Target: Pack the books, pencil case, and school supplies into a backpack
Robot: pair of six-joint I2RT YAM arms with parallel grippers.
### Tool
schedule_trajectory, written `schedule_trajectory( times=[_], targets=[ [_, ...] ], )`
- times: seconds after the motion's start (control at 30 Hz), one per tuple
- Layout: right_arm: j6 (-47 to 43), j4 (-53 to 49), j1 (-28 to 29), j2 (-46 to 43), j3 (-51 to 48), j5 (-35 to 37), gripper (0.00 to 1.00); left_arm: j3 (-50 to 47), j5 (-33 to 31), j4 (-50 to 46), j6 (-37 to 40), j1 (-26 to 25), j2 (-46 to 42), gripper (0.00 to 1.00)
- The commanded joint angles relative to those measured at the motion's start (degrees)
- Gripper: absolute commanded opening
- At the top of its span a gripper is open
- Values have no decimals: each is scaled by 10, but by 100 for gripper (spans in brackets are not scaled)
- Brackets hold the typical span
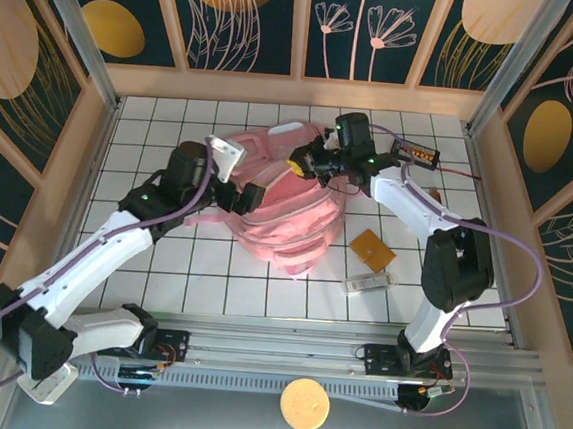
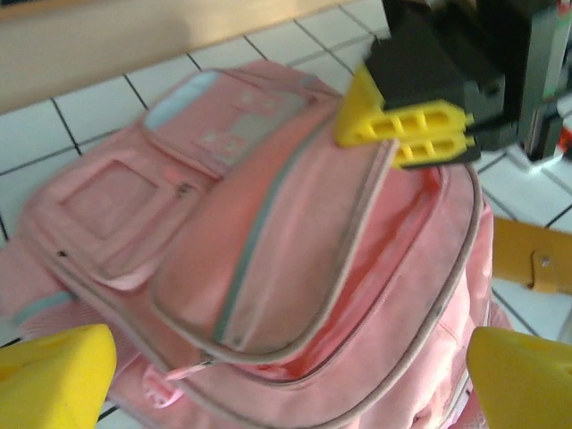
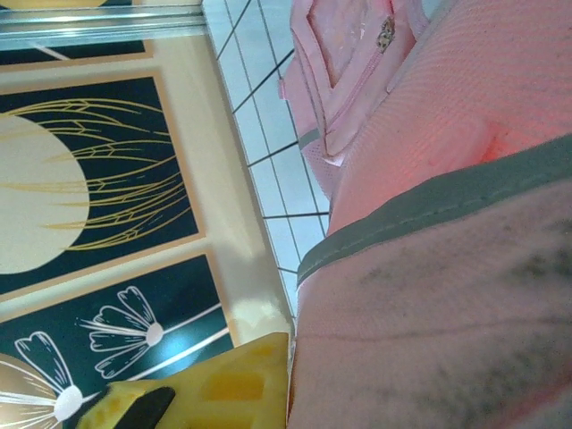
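Your left gripper [image 2: 288,371] stands wide apart. Its own wrist view puts 1 yellow fingertip at each bottom corner, with the backpack [image 2: 268,268] spread right beneath and ahead of them. That view gives you what the overhead one doesn't. The main zip is parted in a curve just ahead of the fingers, showing a brighter pink lining. Beyond it lie a front pocket and a smaller pocket with a window.

Across the opening from those fingers, the right gripper [image 2: 407,134] has its 2 yellow fingers pressed together on the piped rim, and the fabric looks pinched between them. Its own wrist view is too close to help. Pink mesh and a grey trim strip crowd the lens, and 1 yellow finger is cut off at the bottom edge.

From above you get the layout, with the backpack lying between the 2 grippers. Behind the right gripper, beside its forearm, an orange-brown book [image 1: 372,249] and a whitish block [image 1: 368,280] lie on the tiled table [image 1: 164,124], apart from the bag. A black gadget [image 1: 417,153] sits on the far side of that arm. Its orange digits are too small to read, and so are the block's dark markings. The flap hides whatever is inside the backpack.
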Motion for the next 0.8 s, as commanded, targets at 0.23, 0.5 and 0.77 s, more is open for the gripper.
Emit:
schedule_trajectory(
  times=[0.23,0.5,0.77],
  targets=[
    [7,61,45,24,73,-54,0,24,-46,14,63,-8,72,99],
    [20,67,63,46,99,-51,0,69,-117,-7,68,-8,146,77],
    [9,44,60,44,92,-37,5,107,-124,-32,62,-8,187,2]
  ],
)
